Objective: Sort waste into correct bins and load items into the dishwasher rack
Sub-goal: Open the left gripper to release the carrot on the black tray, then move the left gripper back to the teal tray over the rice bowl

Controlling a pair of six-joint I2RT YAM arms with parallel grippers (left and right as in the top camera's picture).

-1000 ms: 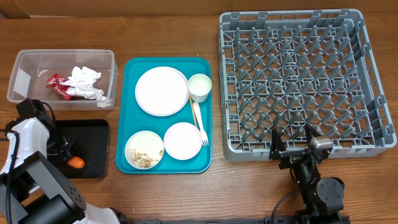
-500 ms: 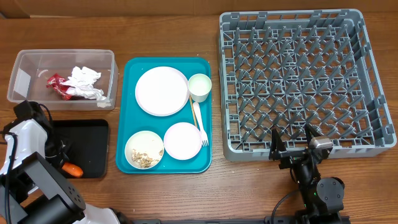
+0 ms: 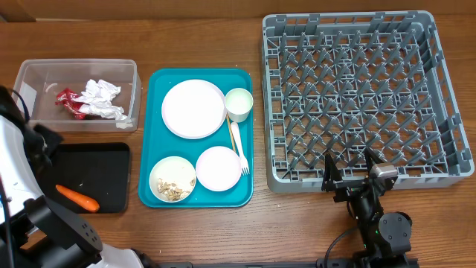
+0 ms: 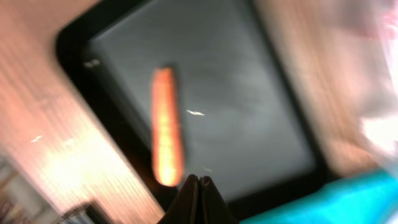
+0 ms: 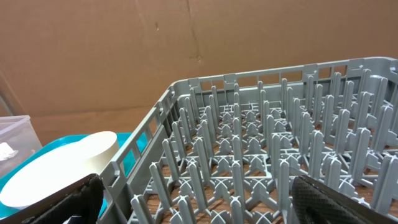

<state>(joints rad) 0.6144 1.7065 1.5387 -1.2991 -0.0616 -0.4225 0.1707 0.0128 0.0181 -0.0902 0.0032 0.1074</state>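
The carrot (image 3: 77,198) lies in the black tray (image 3: 104,160), clear of the left jaws, which are pressed shut on nothing above it. The right jaws stand wide apart, empty, at the rack's (image 3: 454,112) near wall.

White left arm (image 3: 11,171) — black left gripper (image 4: 198,196)

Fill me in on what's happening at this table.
Two robot arms are sorting waste and loading dishes. The left hand is shut and empty over the black tray, where the carrot lies. Wrappers and napkins are in the clear tub. The plate, bowls, cup and fork sit on the teal tray; the rack is empty. The right hand hangs open by its front edge.
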